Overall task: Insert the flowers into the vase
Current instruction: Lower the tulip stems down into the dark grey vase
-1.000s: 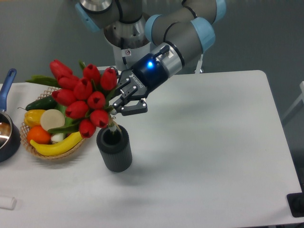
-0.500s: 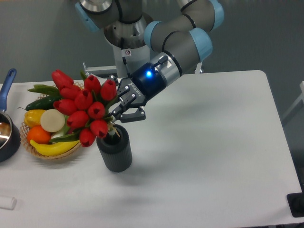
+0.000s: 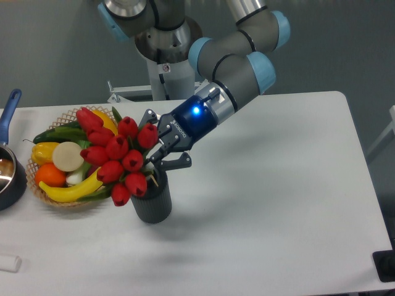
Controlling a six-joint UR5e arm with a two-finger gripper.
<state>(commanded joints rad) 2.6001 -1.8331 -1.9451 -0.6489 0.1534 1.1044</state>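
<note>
Gripper [image 3: 162,154] on flowers [image 3: 117,154] — stems in vase [image 3: 152,202]

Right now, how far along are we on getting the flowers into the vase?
Done: the flowers are lifted and brought to the vase, and their stems reach down into its mouth. In hand: the gripper grips the bunch near the stems, and the blooms lean left toward the wicker basket. Left: seat the stems, let go and pull the arm away.
</note>
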